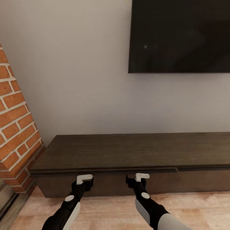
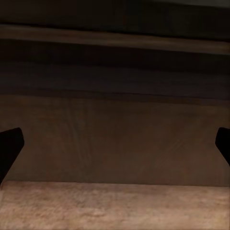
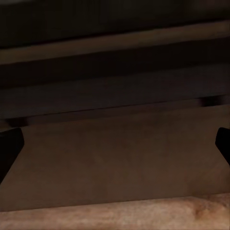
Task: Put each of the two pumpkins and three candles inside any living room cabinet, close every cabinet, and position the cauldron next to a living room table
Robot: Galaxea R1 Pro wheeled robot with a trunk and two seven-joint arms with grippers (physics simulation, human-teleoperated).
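Crosswise, long cabinet [image 1: 134, 153] along wall [image 1: 73, 70].

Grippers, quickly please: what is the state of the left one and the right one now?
Left gripper: open, holding nothing, close to the cabinet front.
Right gripper: open, holding nothing, also facing the cabinet front.

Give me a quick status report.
Both hands, left and right, open, empty, facing the long dark brown wood cabinet. Drawer fronts look shut. Nothing in the way.
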